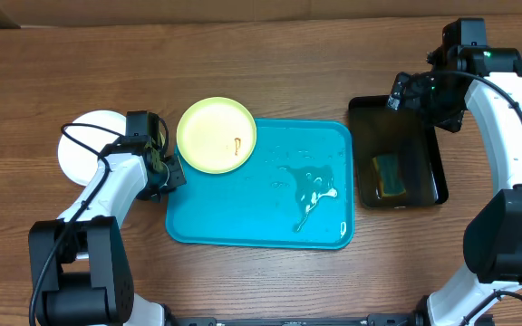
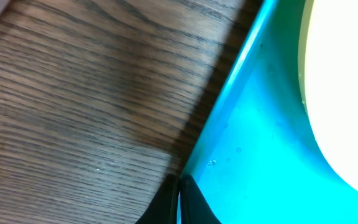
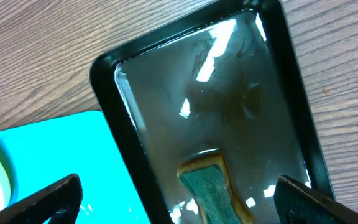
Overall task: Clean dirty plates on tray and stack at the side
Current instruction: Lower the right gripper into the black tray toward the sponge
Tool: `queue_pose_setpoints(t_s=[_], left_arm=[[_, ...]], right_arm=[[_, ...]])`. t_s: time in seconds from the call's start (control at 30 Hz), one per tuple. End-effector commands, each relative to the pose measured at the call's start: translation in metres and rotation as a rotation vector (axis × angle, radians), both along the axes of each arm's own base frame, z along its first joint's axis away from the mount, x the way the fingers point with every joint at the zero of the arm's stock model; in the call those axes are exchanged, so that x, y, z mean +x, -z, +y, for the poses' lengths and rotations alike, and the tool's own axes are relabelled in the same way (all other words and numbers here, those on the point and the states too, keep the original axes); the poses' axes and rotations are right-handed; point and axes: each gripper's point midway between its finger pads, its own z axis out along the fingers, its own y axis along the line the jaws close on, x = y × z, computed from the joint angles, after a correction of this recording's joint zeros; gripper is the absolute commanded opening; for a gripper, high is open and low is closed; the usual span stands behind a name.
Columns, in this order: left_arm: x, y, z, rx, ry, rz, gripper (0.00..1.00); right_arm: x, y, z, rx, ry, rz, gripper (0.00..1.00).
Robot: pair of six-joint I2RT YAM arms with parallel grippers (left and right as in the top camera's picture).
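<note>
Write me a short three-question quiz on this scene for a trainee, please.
1. True or false: the yellow-green plate rests on the turquoise tray.
2. Where is the sponge? A) on the tray B) in the black basin C) on the yellow-green plate
3. Fill in: the off-tray plate is ____ in colour.
Key: 1 true; 2 B; 3 white.
</note>
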Motion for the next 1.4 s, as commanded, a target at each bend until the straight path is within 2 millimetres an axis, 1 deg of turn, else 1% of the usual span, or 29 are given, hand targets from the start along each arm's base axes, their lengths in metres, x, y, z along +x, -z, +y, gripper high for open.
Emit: queue_pose_setpoints(t_s=[0.0, 0.23, 0.33, 0.37, 0.4, 0.47, 0.5, 0.53, 0.57, 0.6, 0.63, 0.67, 0.73, 0.8, 0.9, 0.97, 1.07, 1.13, 1.17, 1.27, 1.37], left_arm=[[-0.015, 0.016, -0.023, -0.111, 0.007, 0.067, 0.04], [-0.014, 0.016, -0.021, -0.103, 0.007, 0.062, 0.04], [-0.014, 0.017, -0.016, -0.075, 0.002, 0.064, 0.04], [-0.014, 0.017, -0.016, -0.072, 0.002, 0.064, 0.04], [-0.014, 0.017, -0.016, -0.07, 0.002, 0.063, 0.04], [-0.014, 0.017, -0.016, -0.071, 0.002, 0.063, 0.04], [-0.014, 0.017, -0.016, -0.071, 0.002, 0.063, 0.04], [-0.013, 0.017, -0.016, -0.071, 0.002, 0.063, 0.04], [-0.014, 0.017, -0.016, -0.071, 0.002, 0.063, 0.04], [-0.014, 0.017, -0.016, -0.071, 0.002, 0.063, 0.04], [-0.014, 0.017, -0.016, -0.071, 0.002, 0.063, 0.04], [-0.014, 0.017, -0.016, -0.071, 0.002, 0.063, 0.04], [-0.014, 0.017, -0.016, -0.071, 0.002, 0.063, 0.04], [-0.014, 0.017, -0.016, -0.071, 0.002, 0.063, 0.04], [-0.014, 0.017, -0.016, -0.072, 0.002, 0.063, 0.04], [-0.014, 0.017, -0.016, -0.071, 0.002, 0.064, 0.04], [-0.016, 0.017, -0.012, -0.052, -0.023, 0.072, 0.04], [-0.016, 0.017, -0.009, -0.046, -0.043, 0.073, 0.04], [-0.016, 0.017, -0.009, -0.047, -0.048, 0.073, 0.04], [-0.016, 0.017, -0.008, -0.051, -0.073, 0.074, 0.04], [-0.016, 0.017, -0.009, -0.058, -0.083, 0.074, 0.04]], right_arm=[[0.002, -0.006, 0.002, -0.002, -0.001, -0.019, 1.0], [0.002, -0.006, 0.002, -0.002, 0.0, -0.019, 1.0], [0.009, -0.008, 0.003, 0.006, 0.0, -0.047, 1.0], [0.009, -0.01, 0.008, 0.039, -0.003, -0.05, 1.0], [0.006, -0.011, 0.019, 0.105, -0.007, -0.035, 1.0], [-0.008, -0.014, 0.04, 0.225, -0.031, 0.018, 1.0], [-0.009, -0.017, 0.047, 0.268, -0.043, 0.018, 1.0], [-0.014, -0.018, 0.052, 0.3, -0.049, 0.038, 0.89], [-0.019, -0.017, 0.053, 0.308, -0.047, 0.06, 0.71], [-0.031, -0.015, 0.055, 0.307, -0.044, 0.113, 0.43], [-0.039, -0.013, 0.056, 0.297, -0.043, 0.145, 0.31], [-0.047, -0.011, 0.056, 0.278, -0.044, 0.179, 0.25], [-0.06, -0.008, 0.059, 0.238, -0.055, 0.237, 0.24], [-0.074, -0.002, 0.068, 0.197, -0.089, 0.286, 0.25], [-0.084, 0.012, 0.072, 0.056, -0.147, 0.317, 0.26], [-0.086, 0.018, 0.074, -0.016, -0.175, 0.313, 0.28], [-0.083, 0.022, 0.082, -0.072, -0.195, 0.29, 0.36], [-0.079, 0.023, 0.08, -0.118, -0.173, 0.272, 0.4], [-0.077, 0.024, 0.077, -0.144, -0.151, 0.261, 0.45], [-0.071, 0.026, 0.078, -0.155, -0.146, 0.238, 0.47], [-0.071, 0.036, 0.079, -0.157, -0.149, 0.234, 0.47]])
